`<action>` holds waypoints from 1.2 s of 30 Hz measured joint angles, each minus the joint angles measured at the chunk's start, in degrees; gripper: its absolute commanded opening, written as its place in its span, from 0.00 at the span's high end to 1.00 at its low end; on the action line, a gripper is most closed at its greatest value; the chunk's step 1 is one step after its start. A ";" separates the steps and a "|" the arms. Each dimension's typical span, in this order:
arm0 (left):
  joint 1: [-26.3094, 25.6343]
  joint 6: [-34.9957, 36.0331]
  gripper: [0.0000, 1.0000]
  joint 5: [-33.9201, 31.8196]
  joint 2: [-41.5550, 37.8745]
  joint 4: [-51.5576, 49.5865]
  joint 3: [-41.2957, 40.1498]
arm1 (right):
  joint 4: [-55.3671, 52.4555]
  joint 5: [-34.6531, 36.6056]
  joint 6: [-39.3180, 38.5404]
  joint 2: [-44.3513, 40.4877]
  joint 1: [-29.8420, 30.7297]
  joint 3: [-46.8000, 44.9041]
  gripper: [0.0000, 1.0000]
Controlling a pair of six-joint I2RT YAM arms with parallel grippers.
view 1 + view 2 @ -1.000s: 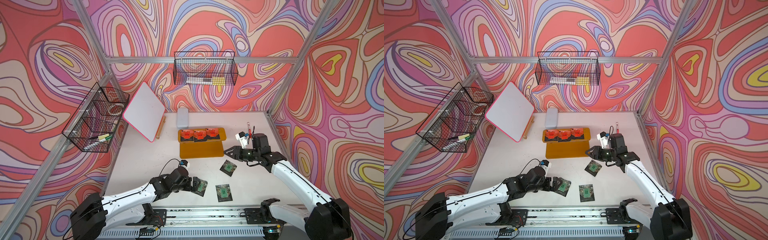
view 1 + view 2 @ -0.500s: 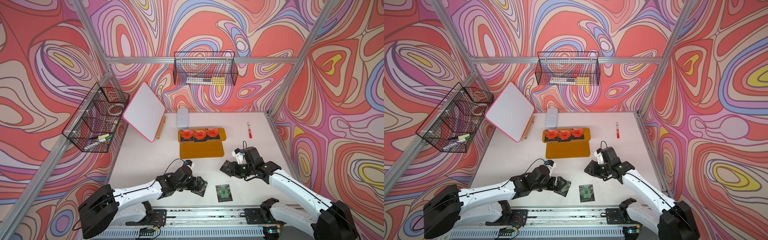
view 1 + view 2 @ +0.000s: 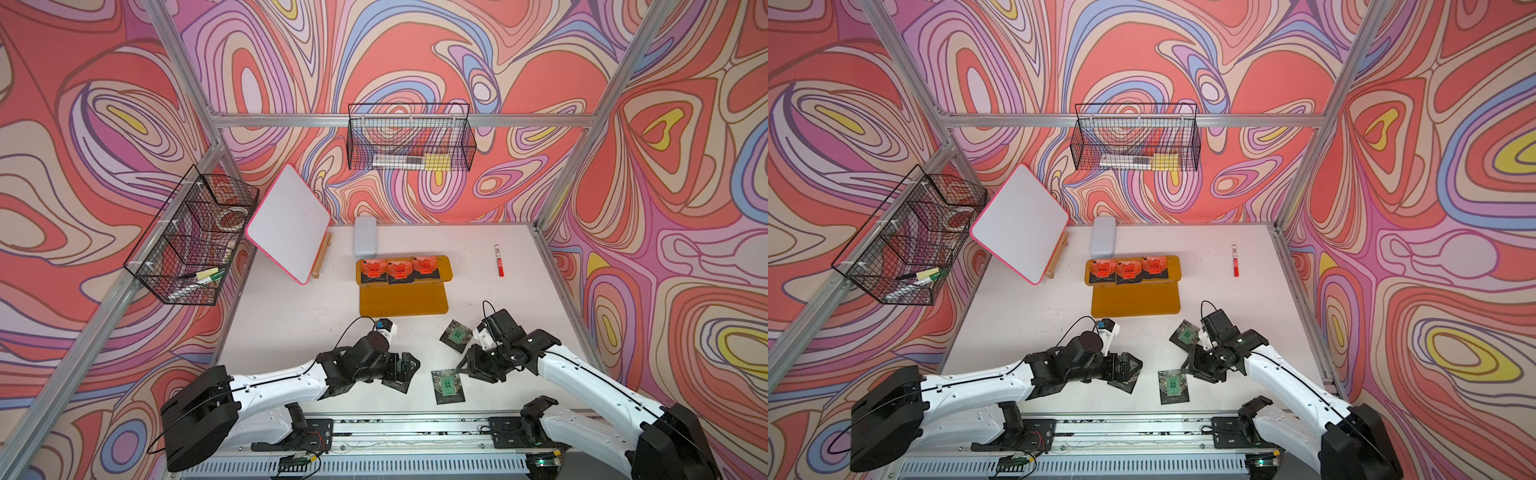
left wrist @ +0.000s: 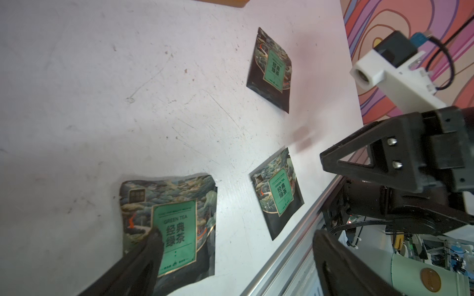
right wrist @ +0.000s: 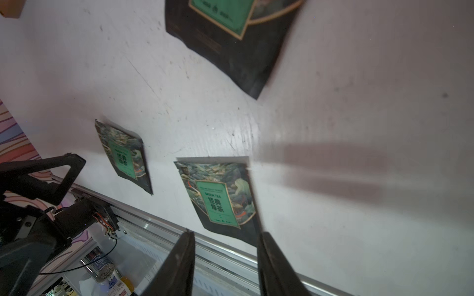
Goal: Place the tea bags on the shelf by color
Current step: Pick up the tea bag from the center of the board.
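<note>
Right arm came down to the green tea bags near the front edge. Right gripper hovers there, jaws partly apart, empty. Left gripper, spread wide, is hovering over one bag. Orange bags fill the shelf top tier, lower tier bare. Scuffed white table, roomy.
</note>
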 measured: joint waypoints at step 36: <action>-6.88 -6.34 0.13 -0.70 11.82 8.74 5.01 | 20.72 -4.17 8.20 8.46 8.98 -6.47 0.63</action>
